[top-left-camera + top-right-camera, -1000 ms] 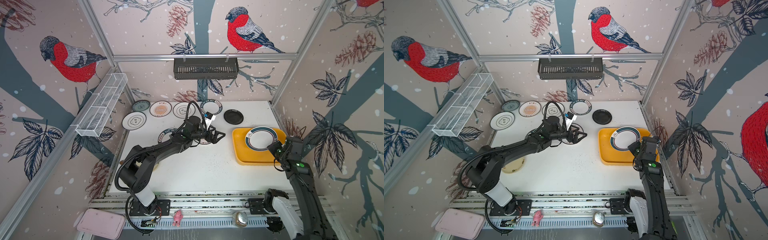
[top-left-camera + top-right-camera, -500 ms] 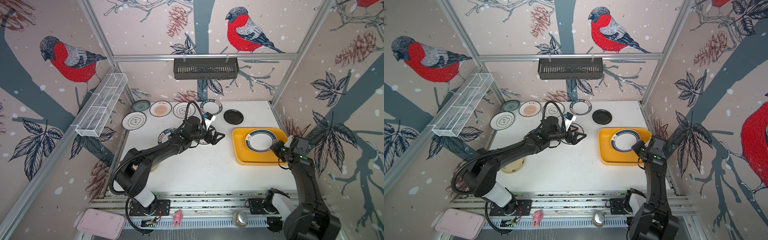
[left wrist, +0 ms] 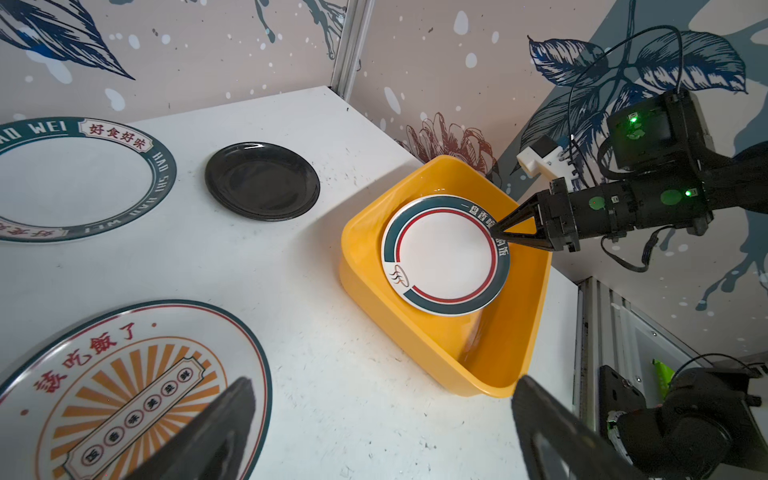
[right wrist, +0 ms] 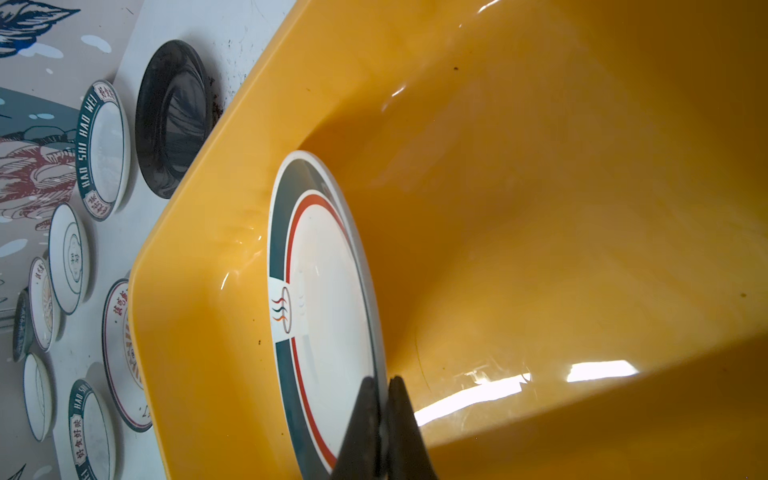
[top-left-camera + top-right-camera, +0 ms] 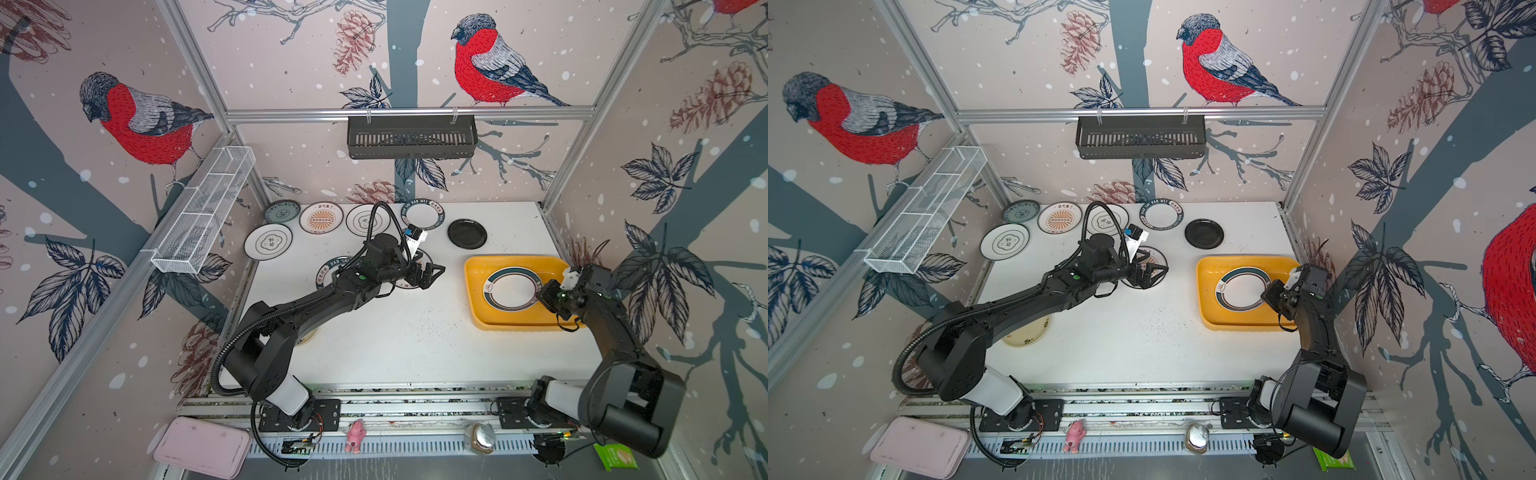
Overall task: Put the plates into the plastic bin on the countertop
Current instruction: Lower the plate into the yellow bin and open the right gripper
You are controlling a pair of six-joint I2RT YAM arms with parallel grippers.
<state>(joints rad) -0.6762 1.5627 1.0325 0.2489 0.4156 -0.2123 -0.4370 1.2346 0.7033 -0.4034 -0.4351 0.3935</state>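
since a second ago the right arm has folded its elbow back toward the near right corner, while the right gripper (image 3: 498,230) has stayed at the same rim. the teal-rimmed plate (image 5: 513,288) is inside the plastic bin (image 5: 473,299) but not lying flat: the left wrist view shows it tilted, its gripped edge raised off the bin floor. the jaws are pinched tight on that rim, so i judge this plate delivered but not yet let go. outward from there, the bin sits at the right side of the countertop (image 5: 395,340), with the black plate (image 5: 467,233) just beyond its far corner. the left gripper (image 5: 433,276) hangs with jaws spread wide and empty above the sunburst plate (image 3: 124,395), which i take as the next pick. by my count nine plates are left out: those two, four in the far row (image 5: 321,217), a flower plate (image 5: 268,242) near the left edge, a lettered plate (image 5: 328,270) half under the left arm, and a cream plate (image 5: 1027,330) under its elbow. roughly one of ten is nearly done.
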